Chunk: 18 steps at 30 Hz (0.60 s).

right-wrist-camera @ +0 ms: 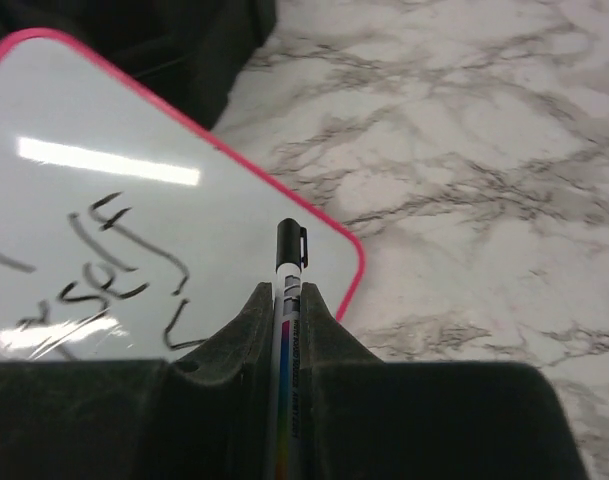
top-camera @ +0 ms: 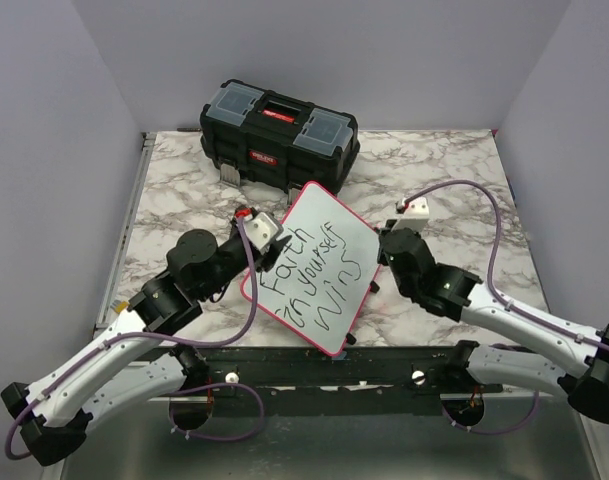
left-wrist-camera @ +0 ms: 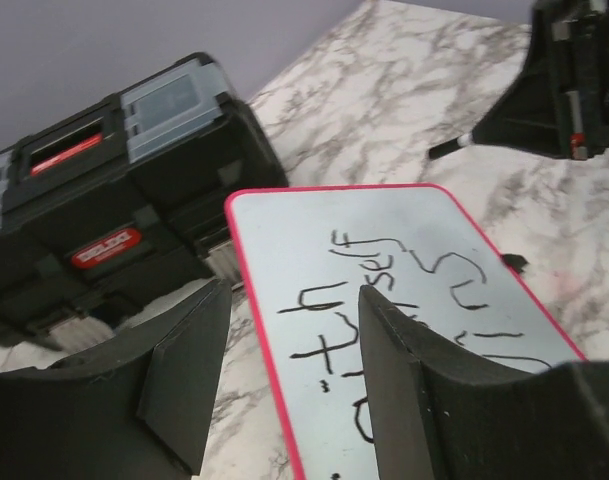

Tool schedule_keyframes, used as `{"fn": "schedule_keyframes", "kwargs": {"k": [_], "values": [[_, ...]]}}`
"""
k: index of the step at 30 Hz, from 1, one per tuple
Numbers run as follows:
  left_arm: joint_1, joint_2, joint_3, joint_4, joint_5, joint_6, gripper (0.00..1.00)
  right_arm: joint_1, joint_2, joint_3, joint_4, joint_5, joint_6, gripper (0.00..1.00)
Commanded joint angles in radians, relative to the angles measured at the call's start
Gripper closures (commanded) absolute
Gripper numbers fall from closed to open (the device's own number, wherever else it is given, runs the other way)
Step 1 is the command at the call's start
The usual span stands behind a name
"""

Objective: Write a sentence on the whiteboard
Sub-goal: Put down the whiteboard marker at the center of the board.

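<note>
Top view, whiteboard: You have the whiteboard (top-camera: 329,215) lying askew on the marble tabletop (top-camera: 454,180), just in front of the black toolbox (top-camera: 279,135). It is glossy white with a thin red rim and rounded corners.
Top view, sentence: The sentence (top-camera: 312,275) runs in thin, slanted black strokes over three lines: "Faith in yourself wins".
Left wrist, left fingers: Your left fingers (left-wrist-camera: 179,385) stand apart and hold nothing; the board's red rim shows between them.
Right wrist, right fingers: Your right fingers (right-wrist-camera: 234,350) are clamped on a marker (right-wrist-camera: 287,330), its black end just inside the rim.
</note>
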Motion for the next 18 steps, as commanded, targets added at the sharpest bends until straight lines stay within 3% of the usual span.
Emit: {"fn": "schedule_keyframes", "kwargs": {"k": [1,7,16,18], "values": [[0.07,0.02,-0.001,0.055,-0.196,-0.046,0.45,-0.205,0.057,-0.042,0.059,0.027,0.027,0.99],[0.202,0.048,0.008,0.059,-0.286,-0.089,0.42,-0.473,0.144,-0.083,0.131,-0.21,0.092,0.99],[0.418,0.086,0.027,0.039,-0.287,-0.187,0.25,-0.623,0.229,-0.183,0.226,-0.349,0.152,0.94],[0.454,0.091,0.027,0.039,-0.273,-0.204,0.22,-0.629,0.23,-0.209,0.275,-0.367,0.165,0.88]]}}
